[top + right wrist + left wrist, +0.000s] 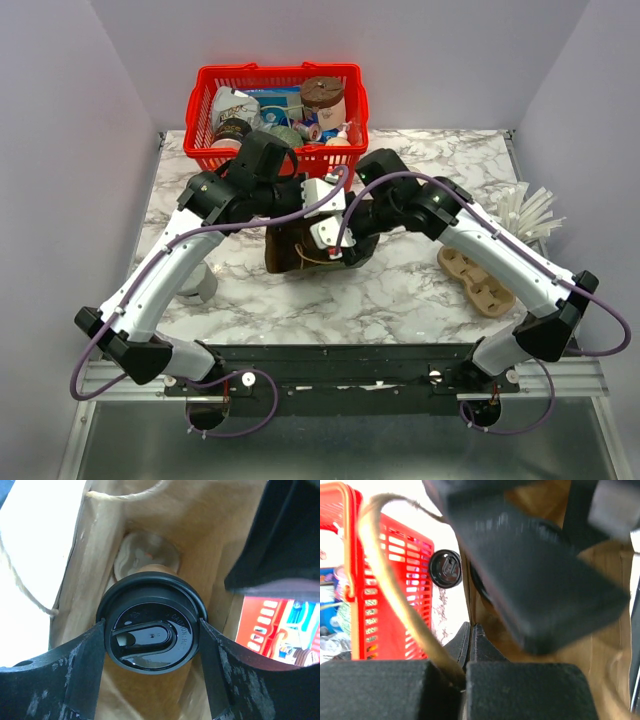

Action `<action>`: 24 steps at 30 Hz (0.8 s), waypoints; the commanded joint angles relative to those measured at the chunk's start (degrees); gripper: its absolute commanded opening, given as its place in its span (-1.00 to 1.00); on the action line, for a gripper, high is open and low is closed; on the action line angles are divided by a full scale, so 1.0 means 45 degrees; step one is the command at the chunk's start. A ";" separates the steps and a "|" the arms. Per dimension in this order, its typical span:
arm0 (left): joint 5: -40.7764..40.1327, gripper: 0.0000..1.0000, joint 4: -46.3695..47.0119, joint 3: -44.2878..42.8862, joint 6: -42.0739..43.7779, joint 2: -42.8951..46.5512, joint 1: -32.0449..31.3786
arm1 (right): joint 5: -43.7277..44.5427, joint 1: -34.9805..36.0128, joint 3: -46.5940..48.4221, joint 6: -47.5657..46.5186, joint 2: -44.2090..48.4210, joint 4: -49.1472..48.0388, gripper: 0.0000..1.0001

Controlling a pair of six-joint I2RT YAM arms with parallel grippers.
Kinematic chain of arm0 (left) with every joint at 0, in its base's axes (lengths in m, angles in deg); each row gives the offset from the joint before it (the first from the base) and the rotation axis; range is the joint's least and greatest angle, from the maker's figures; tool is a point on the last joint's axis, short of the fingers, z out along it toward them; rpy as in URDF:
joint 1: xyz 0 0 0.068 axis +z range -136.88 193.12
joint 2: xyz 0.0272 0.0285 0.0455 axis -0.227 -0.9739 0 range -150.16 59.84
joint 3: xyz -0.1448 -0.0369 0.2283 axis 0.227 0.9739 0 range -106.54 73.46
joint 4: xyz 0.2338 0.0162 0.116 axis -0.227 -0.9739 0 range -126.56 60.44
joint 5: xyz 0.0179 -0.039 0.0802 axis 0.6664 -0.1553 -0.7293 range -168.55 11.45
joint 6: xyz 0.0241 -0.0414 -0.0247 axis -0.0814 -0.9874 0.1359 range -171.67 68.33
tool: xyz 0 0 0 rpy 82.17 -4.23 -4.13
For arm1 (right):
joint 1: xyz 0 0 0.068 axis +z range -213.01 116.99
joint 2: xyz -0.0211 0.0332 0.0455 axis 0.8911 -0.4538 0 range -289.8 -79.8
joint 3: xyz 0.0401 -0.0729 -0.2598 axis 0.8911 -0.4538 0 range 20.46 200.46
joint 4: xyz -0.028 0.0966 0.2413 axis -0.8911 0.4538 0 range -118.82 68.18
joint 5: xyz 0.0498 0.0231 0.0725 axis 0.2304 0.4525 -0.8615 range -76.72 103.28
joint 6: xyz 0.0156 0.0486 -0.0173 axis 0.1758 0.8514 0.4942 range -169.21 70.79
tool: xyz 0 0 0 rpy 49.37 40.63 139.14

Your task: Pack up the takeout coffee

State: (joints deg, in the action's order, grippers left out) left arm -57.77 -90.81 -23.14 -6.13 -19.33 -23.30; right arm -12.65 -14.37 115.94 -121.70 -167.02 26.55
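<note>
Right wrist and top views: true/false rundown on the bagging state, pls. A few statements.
1. The right gripper holds the cup by its black lid. True.
2. The cup is over the bare table. False: it sits in the open mouth of the bag.
3. The left gripper is shut on the bag's edge. True.
4. The bag stands inside the basket. False: it stands on the table, on the near side of the basket.
5. The carrier lies left of the bag. False: it lies to the right, by the right arm.
</note>
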 commanded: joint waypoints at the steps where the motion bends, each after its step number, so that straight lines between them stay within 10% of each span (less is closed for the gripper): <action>1: -0.0125 -1.00 0.0565 0.0060 0.0056 0.0563 -0.0440 | 0.0215 0.0206 -0.0162 -0.0512 0.0007 -0.0740 -0.99; 24: -0.0710 -1.00 0.0546 0.1017 0.0290 0.1599 -0.0928 | 0.1720 0.0597 -0.2604 -0.1157 0.0534 -0.2013 -0.99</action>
State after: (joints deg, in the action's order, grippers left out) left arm -59.65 -89.04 -19.20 -6.63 -14.02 -26.36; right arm -5.99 -12.20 105.60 -125.78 -167.06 19.67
